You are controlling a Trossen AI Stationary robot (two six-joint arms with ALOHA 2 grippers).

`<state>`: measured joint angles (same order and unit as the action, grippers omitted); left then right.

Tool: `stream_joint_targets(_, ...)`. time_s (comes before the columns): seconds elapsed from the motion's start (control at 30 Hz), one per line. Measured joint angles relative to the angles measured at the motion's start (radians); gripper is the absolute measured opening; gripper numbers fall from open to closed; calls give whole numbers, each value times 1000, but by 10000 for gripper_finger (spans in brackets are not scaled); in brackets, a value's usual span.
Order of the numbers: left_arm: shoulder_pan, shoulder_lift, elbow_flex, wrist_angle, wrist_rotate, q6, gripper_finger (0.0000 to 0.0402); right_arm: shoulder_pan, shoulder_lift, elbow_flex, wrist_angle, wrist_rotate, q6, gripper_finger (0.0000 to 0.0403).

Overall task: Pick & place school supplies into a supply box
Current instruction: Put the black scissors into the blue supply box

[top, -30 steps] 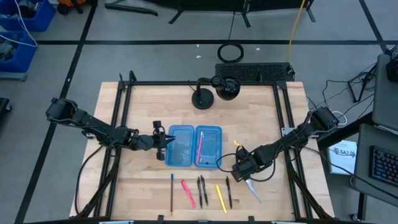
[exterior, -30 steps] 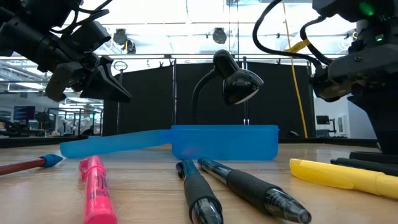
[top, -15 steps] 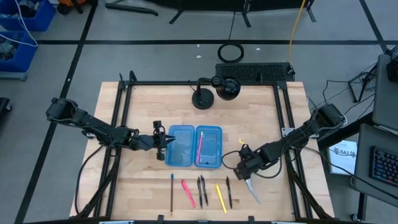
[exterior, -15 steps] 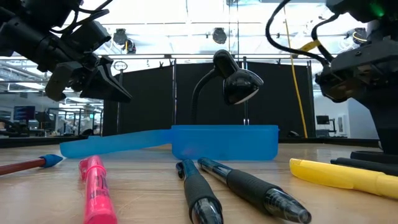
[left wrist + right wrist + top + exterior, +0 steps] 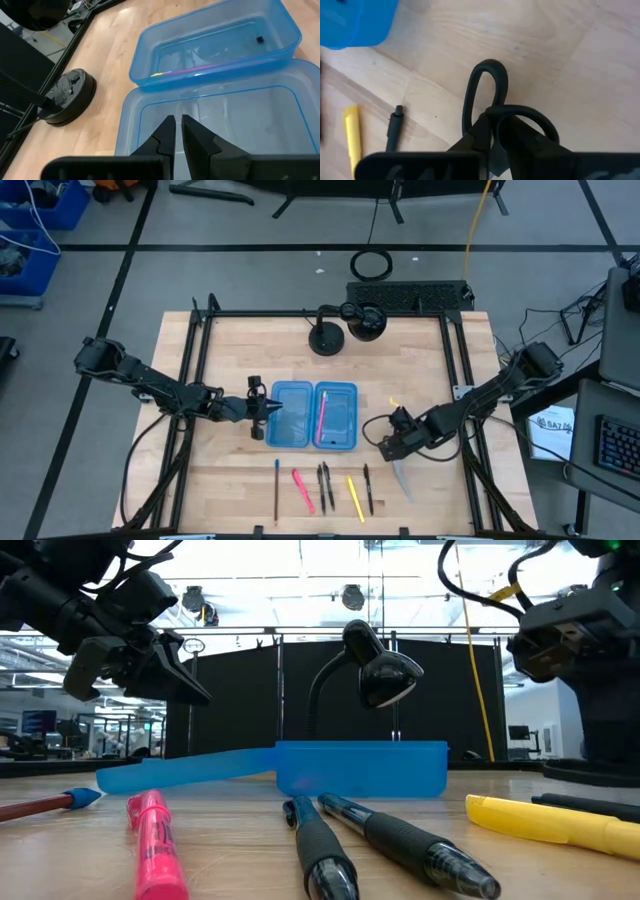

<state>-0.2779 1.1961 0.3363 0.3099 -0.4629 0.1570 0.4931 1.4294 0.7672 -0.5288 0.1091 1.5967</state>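
Gripping the scissors (image 5: 487,107) by their black handles, my right hand (image 5: 397,432) sits just right of the supply box (image 5: 315,416). Next I should carry them over the open right half. My left hand (image 5: 262,408), fingers together, rests at the box's left edge.

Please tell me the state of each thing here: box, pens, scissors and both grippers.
supply box: open, both halves lying flat
pink pen: lying inside the box's right half
other pens: in a row on the table, not in the box
scissors: gripped at the handles
right gripper: fingers shut on the scissors
left gripper: fingers shut, empty, over the box's left half
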Motion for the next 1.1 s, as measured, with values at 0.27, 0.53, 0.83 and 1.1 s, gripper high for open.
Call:
stream_joint_targets(0.27,0,0,0,0,1,-2,37,1,-53,1,60,59,-10,23)
stream_joint_targets(0.53,0,0,0,0,2,-7,37,-1,-174,2,52,149,44,21)
stream_joint_targets(0.83,0,0,0,-1,2,4,37,-90,-290,4,105,256,-30,21)
stream_joint_targets(1.1,0,0,0,0,2,21,37,-313,-258,6,382,147,-327,21)
